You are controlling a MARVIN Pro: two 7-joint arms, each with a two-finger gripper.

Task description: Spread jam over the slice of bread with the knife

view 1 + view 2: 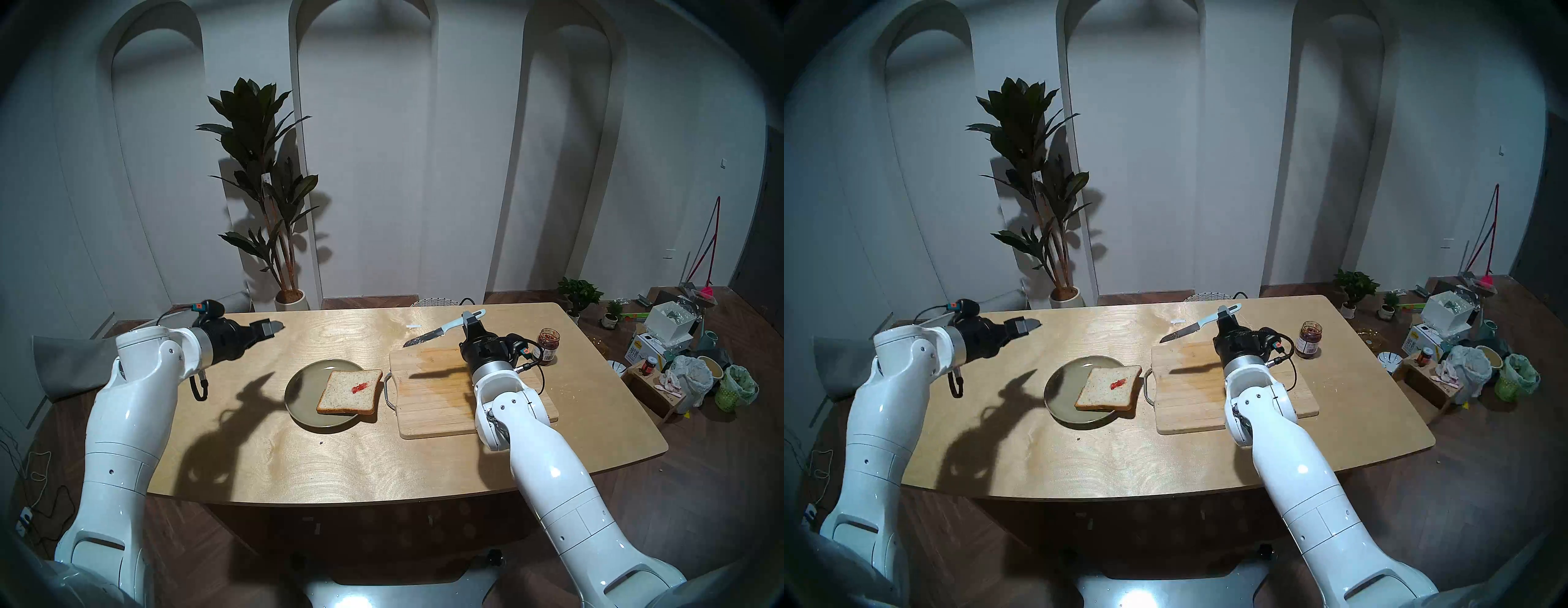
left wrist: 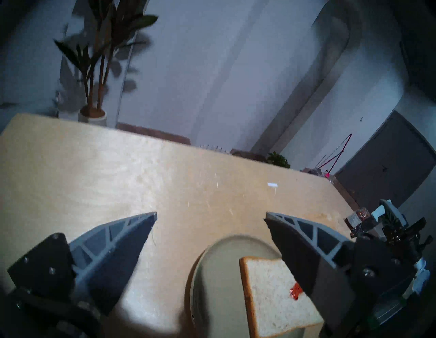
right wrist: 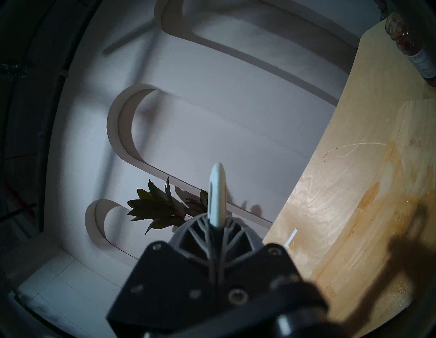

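Knife (image 1: 441, 330): clamped in right gripper (image 1: 471, 319); lower flat onto bread (image 1: 350, 391), drag jam (image 1: 359, 387) outward. Left gripper (image 2: 210, 218): fingers apart, empty.

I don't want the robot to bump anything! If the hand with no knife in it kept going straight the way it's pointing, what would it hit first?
Probably the bare table. The left gripper, open, points slightly downward across it, passing behind the plate and slice of bread. Depth is hard to judge.
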